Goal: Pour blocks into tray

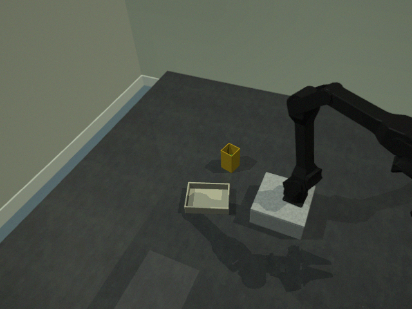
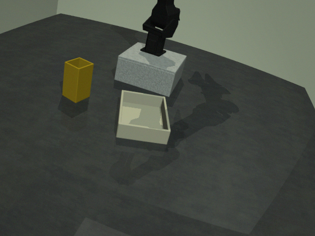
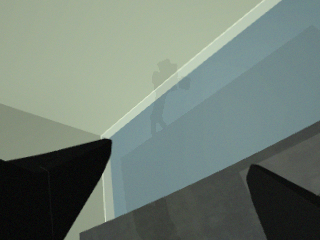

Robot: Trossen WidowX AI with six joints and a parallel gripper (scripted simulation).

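cup point(image 1: 230, 161) point(image 2: 77, 82) upright on the table point(image 1: 186, 132) point(image 2: 216, 177) point(image 3: 200, 210), well apart from the open pincer point(image 3: 180, 159).

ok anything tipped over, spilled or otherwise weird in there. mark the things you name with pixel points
Nothing stands out. The cup point(image 1: 230, 162) point(image 2: 77, 82) stands upright, with a bit of green just visible inside; the tray point(image 1: 206, 210) point(image 2: 142, 134) sits flat, with no blocks in it. The fingers are apart with nothing between them.
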